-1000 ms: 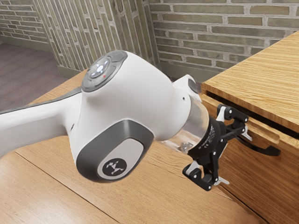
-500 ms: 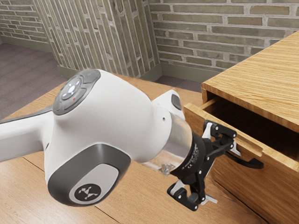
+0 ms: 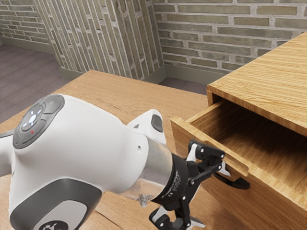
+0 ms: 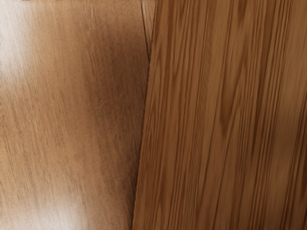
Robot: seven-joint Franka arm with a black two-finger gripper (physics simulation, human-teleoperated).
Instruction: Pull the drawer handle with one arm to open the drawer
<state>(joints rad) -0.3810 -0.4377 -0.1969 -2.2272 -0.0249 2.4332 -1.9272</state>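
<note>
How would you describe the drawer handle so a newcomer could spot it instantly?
Find the wooden cabinet at the exterior view's right; its drawer stands open. On that drawer's front face sits the handle, a short black bar, the only dark fitting on the pale wood.

On your table (image 3: 110,91), the cabinet (image 3: 268,81) stands at three o'clock. Its drawer (image 3: 249,139) juts out toward eight o'clock, handle (image 3: 236,181) on its front, gripper (image 3: 191,189) just beside at the handle's nine.
</note>
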